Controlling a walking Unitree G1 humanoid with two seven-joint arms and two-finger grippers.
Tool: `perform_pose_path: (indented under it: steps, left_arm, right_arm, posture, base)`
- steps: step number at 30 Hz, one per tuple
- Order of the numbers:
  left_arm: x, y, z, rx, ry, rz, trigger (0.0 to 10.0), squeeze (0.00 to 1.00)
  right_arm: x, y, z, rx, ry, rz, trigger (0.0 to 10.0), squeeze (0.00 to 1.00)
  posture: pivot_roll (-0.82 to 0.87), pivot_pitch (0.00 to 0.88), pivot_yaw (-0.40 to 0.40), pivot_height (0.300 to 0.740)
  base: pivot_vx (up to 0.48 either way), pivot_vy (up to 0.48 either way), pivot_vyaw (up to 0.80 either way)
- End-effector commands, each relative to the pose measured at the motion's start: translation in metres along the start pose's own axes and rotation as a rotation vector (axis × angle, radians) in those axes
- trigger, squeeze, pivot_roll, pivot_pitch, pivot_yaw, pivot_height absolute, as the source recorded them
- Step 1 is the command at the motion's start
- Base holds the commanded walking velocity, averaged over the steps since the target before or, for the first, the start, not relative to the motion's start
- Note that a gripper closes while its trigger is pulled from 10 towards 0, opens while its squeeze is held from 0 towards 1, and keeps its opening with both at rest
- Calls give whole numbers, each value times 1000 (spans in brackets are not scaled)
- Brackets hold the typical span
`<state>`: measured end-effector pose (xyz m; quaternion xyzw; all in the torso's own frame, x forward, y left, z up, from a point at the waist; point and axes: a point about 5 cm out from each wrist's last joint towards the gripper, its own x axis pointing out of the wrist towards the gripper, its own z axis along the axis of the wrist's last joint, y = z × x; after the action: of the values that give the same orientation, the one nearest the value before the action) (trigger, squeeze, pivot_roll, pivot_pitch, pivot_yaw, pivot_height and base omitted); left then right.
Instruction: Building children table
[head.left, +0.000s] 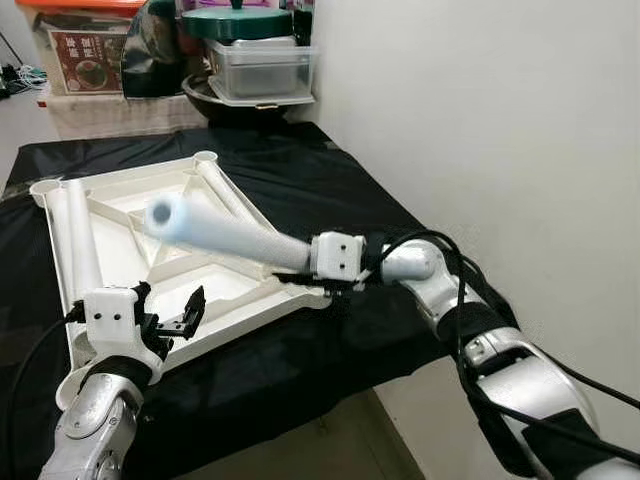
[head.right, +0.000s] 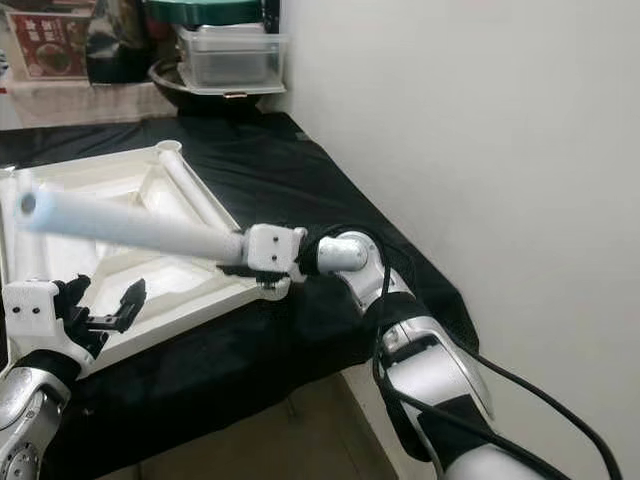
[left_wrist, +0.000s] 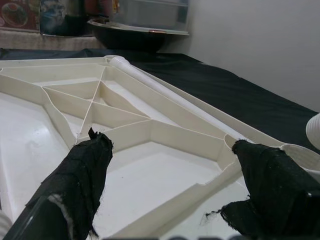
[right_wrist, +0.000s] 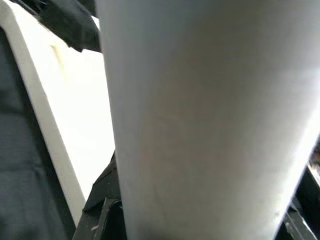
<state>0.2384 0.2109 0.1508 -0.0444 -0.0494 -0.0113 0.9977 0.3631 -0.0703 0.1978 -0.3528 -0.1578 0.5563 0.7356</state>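
The white plastic tabletop (head.left: 150, 250) lies upside down on a black cloth (head.left: 330, 190) that covers the table, its ribbed underside facing up — raised ribs run from the corners toward the middle. At its corners are round sockets; one at the far corner (head.left: 205, 158) stands open. Three white tube legs lie loose on the panel: two (head.left: 82, 240) along its left edge, another (left_wrist: 170, 95) along the far right edge, reaching to the far corner socket.

A fourth white leg (head.left: 225, 232) is off the panel, clenched in the right claw (head.right: 235, 262), which holds it by one end just above the near right corner of the tabletop. The tube slants up and to the left over the panel, its open, hollow end (head.right: 28, 205) pointing toward the camera side. In the right wrist view the leg's pale surface (right_wrist: 210, 115) takes up most of the picture, with the tabletop's edge beside it.

The left claw (head.left: 175, 318) hovers over the near left part of the tabletop, released and grasping nothing; its two black fingers (left_wrist: 85, 175) are spread wide, with the ribbed underside between them.

Beyond the table, against the white wall (head.left: 480, 120), stand a clear plastic box (head.left: 262, 68) with a green lid (head.left: 235, 22) on top, over a dark bowl (left_wrist: 130, 35), and a cardboard box (head.left: 85, 50) to the left.
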Motion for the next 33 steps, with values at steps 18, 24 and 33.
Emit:
perform_pose_path:
  steps: [18, 24, 33]
  left_arm:
    - [-2, 0, -4, 0, 10, 4, 10000, 0]
    - [-4, 1, -4, 1, 14, 8, 10000, 0]
    - [0, 0, -4, -4, 18, -6, 10000, 0]
  right_arm:
    - [5, 37, -34, 135, 142, -76, 10000, 0]
    - [5, 37, -31, 286, 43, -75, 10000, 0]
    - [8, 59, -15, 402, -200, 139, 10000, 0]
  posture:
    - [152, 0, -124, 740]
    - [148, 0, -122, 740]
    - [126, 0, -106, 740]
  base:
    - [0, 0, 0]
    - [0, 0, 0]
    - [0, 0, 0]
